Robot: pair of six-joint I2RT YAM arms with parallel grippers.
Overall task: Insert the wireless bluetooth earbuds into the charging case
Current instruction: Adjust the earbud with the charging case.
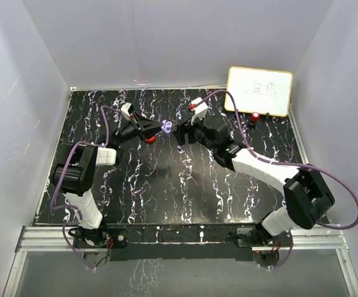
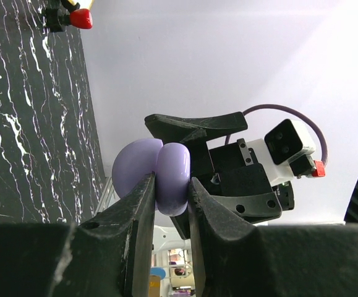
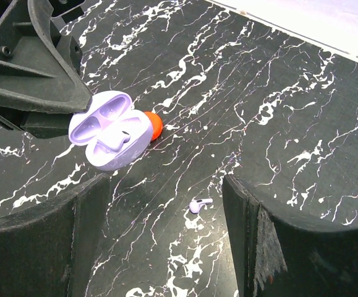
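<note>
Top cam: high at near edge, tilted down over whole table point(image 1: 166, 198), far off. L wrist cam: v. close, rolled sideways, looking level past left gripper point(image 2: 171, 182) toward R arm point(image 2: 253, 179). R wrist cam: near, angled down at tabletop btwn right gripper point(image 3: 166, 185) fingers. Shared by all 3: purple case point(image 1: 167, 126).

The table point(image 3: 277, 93) is black with thin white veins, like marble. The charging case point(image 3: 107, 139) is pale purple, and the earbud point(image 3: 198, 204) on the table has the same colour. The round piece point(image 3: 155, 125) just beside the case is bright red.
</note>
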